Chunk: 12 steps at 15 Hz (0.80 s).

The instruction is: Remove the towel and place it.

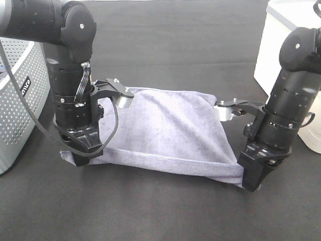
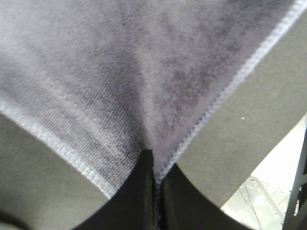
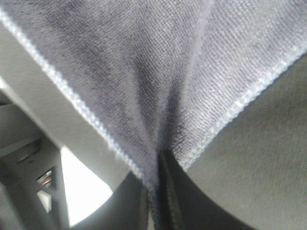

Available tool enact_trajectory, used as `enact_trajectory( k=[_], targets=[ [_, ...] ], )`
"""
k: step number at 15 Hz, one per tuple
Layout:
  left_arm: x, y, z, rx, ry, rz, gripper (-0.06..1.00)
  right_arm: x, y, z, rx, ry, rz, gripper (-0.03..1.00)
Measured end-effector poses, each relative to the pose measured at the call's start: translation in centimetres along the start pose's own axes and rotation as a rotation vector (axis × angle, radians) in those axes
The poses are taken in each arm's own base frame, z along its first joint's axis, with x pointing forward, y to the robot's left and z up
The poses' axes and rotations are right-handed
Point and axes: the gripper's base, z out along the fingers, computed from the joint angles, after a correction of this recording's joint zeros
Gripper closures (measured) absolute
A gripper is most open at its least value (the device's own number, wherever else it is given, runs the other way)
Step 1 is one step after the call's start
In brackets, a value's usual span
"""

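The towel [image 1: 165,133] is a grey-blue soft cloth with a stitched hem, spread low over the dark table between my two arms. My left gripper [image 1: 80,158] is shut on the towel's near left corner, and my right gripper [image 1: 253,181] is shut on its near right corner. In the left wrist view the towel [image 2: 120,81] fans out from the pinched corner between the closed black fingers [image 2: 139,191]. The right wrist view shows the same: the towel [image 3: 158,72] gathers into folds where the shut fingers [image 3: 168,191] hold it. The far edge lies on the table.
A grey perforated basket [image 1: 17,95] stands at the left edge, close to my left arm. A white container [image 1: 283,45] stands at the back right beside my right arm. The dark table [image 1: 175,45] stretches behind and in front of the towel.
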Motion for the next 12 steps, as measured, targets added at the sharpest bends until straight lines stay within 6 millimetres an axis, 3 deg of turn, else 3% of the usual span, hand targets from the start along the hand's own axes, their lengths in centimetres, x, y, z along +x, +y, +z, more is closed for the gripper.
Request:
enact_trajectory(
  k=[3, 6, 12],
  targets=[
    [1.5, -0.6, 2.1, 0.037, 0.081, 0.011, 0.94, 0.4, 0.1, 0.7, -0.012, -0.002, -0.008, 0.89],
    [1.9, -0.4, 2.5, 0.013, 0.112, 0.031, 0.94, 0.5, 0.4, 0.7, -0.040, 0.009, -0.001, 0.84],
    [1.9, -0.4, 2.5, 0.010, 0.114, 0.053, 0.94, 0.8, 0.8, 1.3, -0.086, 0.008, 0.028, 0.56]
  ],
)
